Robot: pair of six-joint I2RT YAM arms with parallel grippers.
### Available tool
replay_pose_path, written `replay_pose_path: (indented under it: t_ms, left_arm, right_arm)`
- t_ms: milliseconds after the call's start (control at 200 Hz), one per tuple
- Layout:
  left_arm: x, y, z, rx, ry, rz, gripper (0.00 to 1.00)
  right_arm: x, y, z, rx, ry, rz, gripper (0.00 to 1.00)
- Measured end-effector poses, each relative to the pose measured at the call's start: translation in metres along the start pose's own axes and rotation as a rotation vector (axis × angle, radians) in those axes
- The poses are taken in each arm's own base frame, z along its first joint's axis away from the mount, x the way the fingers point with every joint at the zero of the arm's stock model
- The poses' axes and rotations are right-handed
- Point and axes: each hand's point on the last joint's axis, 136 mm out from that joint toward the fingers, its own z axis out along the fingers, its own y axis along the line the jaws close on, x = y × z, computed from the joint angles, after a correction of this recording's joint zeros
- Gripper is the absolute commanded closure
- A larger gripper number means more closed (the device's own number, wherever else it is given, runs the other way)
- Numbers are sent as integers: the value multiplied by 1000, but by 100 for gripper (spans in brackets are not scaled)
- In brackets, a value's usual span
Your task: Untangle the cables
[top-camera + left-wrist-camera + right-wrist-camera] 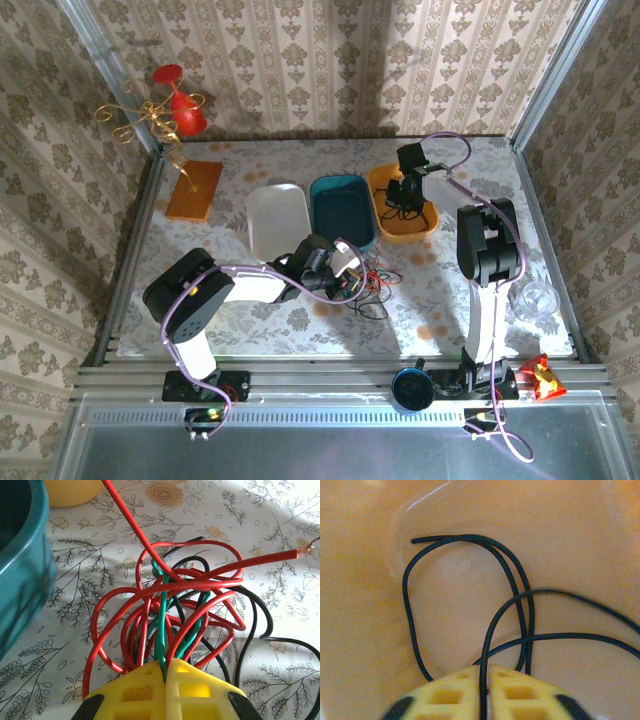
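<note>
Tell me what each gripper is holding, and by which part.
Left gripper is shut on a green wire, mid-length; right gripper is opening around a black wire, partway along.

red, green, black cables (162, 620), teal tray (25, 565), floral tablecloth (280, 525)

White tray (276, 222), teal tray (342, 212), yellow tray (408, 236), orange board (194, 189), clear glass (537, 299), red snack packet (541, 374)
</note>
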Motion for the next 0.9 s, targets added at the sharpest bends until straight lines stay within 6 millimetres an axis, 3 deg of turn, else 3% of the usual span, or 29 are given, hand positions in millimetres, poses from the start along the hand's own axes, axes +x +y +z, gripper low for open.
replay_pose_path:
  t_ms: [70,260,660,770,900]
  left_arm:
    - [0,0,0,0,2,-1,100]
    - [0,0,0,-1,3,-1,100]
    - [0,0,1,-5,3,1,100]
    - [0,0,1,-5,3,1,100]
    - [0,0,1,-5,3,1,100]
  right_arm:
    - [1,1,-2,-7,0,2,66]
    - [-1,4,-26,-24,-32,-6,58]
    - [-5,15,-127,-122,-229,-56,54]
    - [12,13,-147,-141,-254,-67,55]
    - [61,17,-144,-156,-190,-128,57]
